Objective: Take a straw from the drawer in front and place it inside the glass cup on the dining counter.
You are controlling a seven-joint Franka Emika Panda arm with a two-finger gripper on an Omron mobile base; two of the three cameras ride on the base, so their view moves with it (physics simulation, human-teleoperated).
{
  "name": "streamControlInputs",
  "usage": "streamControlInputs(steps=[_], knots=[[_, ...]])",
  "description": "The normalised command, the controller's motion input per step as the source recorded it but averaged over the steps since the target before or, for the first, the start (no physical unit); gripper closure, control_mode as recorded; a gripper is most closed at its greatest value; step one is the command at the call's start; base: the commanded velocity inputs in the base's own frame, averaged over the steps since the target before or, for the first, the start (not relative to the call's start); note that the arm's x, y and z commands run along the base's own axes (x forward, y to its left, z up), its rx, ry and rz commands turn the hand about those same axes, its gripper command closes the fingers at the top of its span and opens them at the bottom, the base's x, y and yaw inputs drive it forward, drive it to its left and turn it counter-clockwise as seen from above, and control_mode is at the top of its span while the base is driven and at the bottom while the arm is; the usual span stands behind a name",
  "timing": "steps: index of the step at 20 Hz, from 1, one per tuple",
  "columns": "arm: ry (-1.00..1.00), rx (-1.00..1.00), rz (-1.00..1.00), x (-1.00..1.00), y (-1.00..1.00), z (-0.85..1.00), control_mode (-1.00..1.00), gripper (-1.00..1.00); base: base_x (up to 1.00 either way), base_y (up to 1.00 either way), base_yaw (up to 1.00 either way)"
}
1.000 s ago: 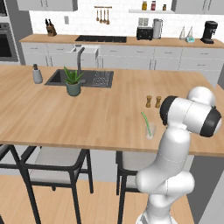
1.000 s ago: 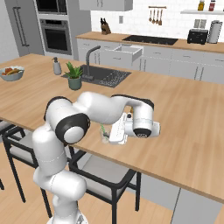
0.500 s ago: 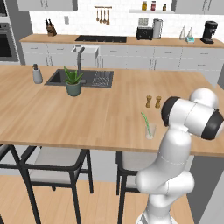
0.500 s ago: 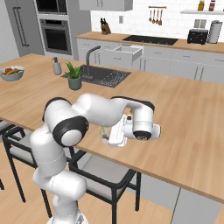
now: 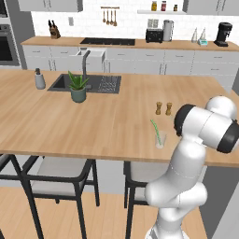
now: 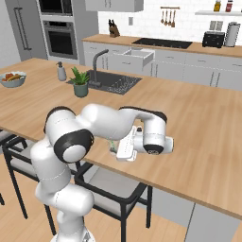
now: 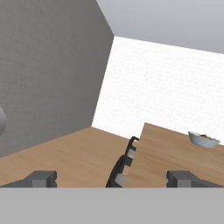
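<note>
Gripper (image 7: 112, 178) fingertips sit wide apart at the bottom of the hand view, with nothing between them; the hand looks sideways along the counter (image 7: 175, 153) toward the stools (image 7: 122, 164) and a bowl (image 7: 203, 139) on the far end. In the right base view the hand (image 6: 126, 145) hangs level at the counter's (image 6: 198, 118) near edge, just beside the cup, which it mostly hides.

Straw (image 5: 156, 132) stands tilted inside the cup (image 5: 160, 140), its green stem leaning away from the arm and rising well above the rim. From the right base view a sliver of green (image 6: 112, 146) shows just beside the hand. The cup rests on the counter (image 5: 93, 121) near its front edge, close beside the arm's elbow (image 5: 205, 128).

Just beyond the cup, farther from the hand, two brown shakers (image 5: 163, 108) stand side by side. Well apart, across the counter, a potted plant (image 5: 78, 87) sits at the sink (image 5: 86, 83), next to the faucet (image 5: 84, 60) and a soap bottle (image 5: 40, 79). Against the back wall, the drawer (image 6: 134, 56) stands pulled open beside the cooktop (image 6: 163, 43).
</note>
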Motion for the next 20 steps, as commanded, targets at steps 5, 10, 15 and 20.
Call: streamControlInputs(steps=[5,10,15,20], knots=[[0.00,0.00,0.00,-0.09,0.00,0.00,-1.00,-1.00,0.00,0.00,0.00],[0.00,0.00,0.00,-0.06,0.00,0.00,-1.00,-1.00,0.00,0.00,0.00],[0.00,0.00,0.00,-0.04,0.00,0.00,-1.00,-1.00,0.00,0.00,0.00],[0.00,0.00,0.00,-0.01,0.00,0.00,-1.00,-1.00,0.00,0.00,0.00]])
